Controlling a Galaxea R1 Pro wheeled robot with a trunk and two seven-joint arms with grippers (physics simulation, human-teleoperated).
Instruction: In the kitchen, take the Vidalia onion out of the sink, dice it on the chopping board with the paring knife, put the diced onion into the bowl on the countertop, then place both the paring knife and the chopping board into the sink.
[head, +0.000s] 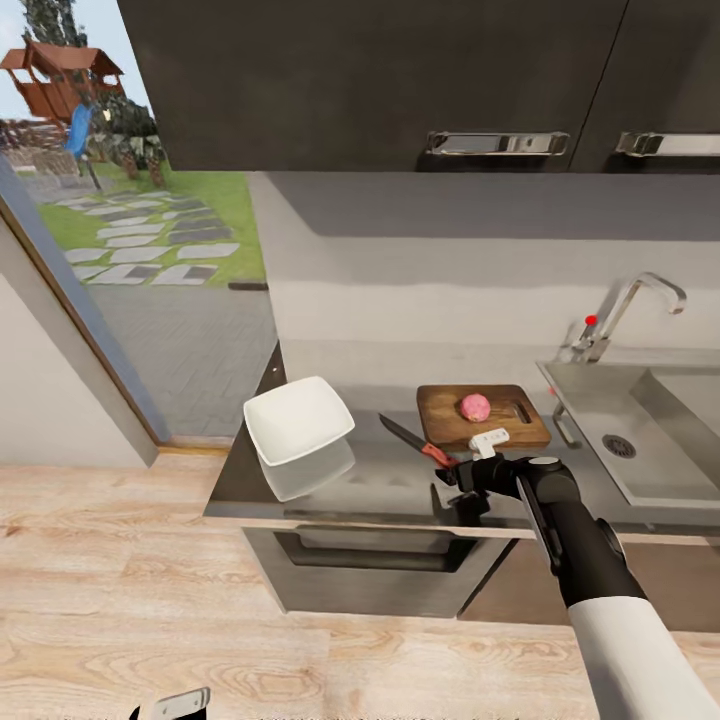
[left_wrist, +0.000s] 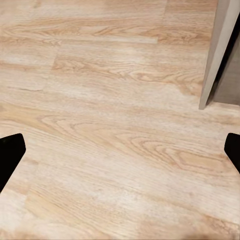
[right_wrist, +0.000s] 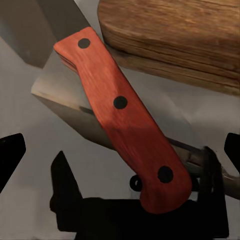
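Observation:
The whitish-pink Vidalia onion (head: 475, 406) rests whole on the brown chopping board (head: 510, 428), left of the sink (head: 590, 400). The paring knife (head: 417, 443) lies on the grey countertop (head: 370, 475) just off the board's front left corner, red handle towards me. My right gripper (head: 458, 478) hovers at that handle. In the right wrist view the right gripper (right_wrist: 121, 152) is open, its dark fingertips (right_wrist: 10, 157) wide on either side of the red handle (right_wrist: 122, 117), with the board's edge (right_wrist: 175, 40) beyond. The white square bowl (head: 298, 420) sits left of the knife. My left gripper (left_wrist: 120, 152) hangs open over the floor.
A curved chrome tap (head: 625, 305) with a red-tipped lever stands behind the sink. Dark wall cabinets (head: 400, 80) hang overhead, and an oven front (head: 370, 570) sits under the countertop. A glass door (head: 130, 230) to the left opens onto a garden. Light wooden floor (left_wrist: 115, 100) lies below.

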